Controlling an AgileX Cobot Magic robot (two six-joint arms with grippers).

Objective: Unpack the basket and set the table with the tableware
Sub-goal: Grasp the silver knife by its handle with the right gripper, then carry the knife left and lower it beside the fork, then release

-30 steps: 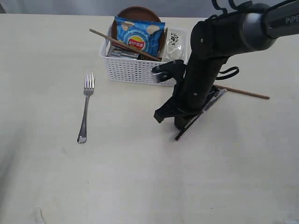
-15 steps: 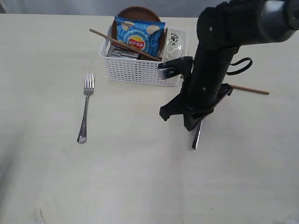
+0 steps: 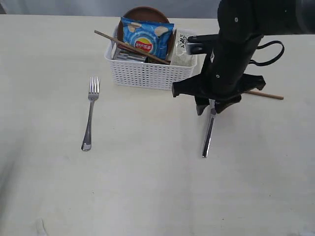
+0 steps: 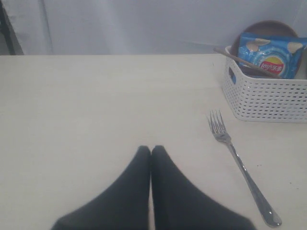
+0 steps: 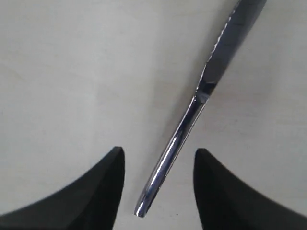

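Right gripper (image 5: pixel 158 152) (parted), knife (image 5: pixel 201 93) lying beneath

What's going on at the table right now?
The right gripper hovers open over a steel knife lying flat on the pale cream table, near the right end of the white perforated plastic basket. A steel fork lies further left. The basket holds a blue chip bag, a brown round plate and a thin wooden chopstick; a second chopstick lies on the table further right. The left gripper is shut, well away from the fork.
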